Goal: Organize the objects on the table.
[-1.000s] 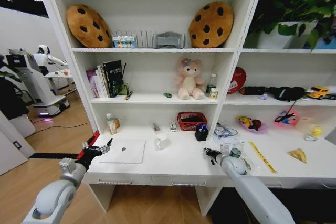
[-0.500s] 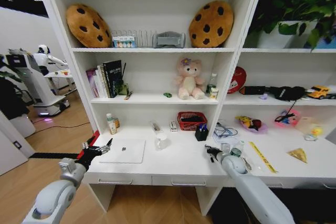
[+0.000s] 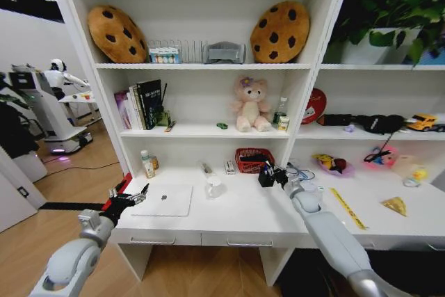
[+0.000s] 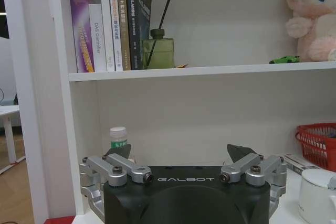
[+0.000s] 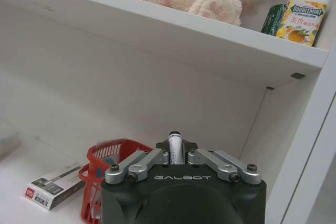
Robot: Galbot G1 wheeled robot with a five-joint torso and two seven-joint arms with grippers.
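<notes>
Our right gripper [image 3: 277,175] has just moved from the near edge of the table [image 3: 236,217] to the far side, beside the black pen holder [image 3: 266,177] right of the red basket [image 3: 252,160]. Its fingers are clamped on a pen [image 5: 175,147], so we judge it ready to drop in. Our left gripper [image 3: 129,198] hangs spread apart, empty, left of the laptop [image 3: 165,200].
</notes>
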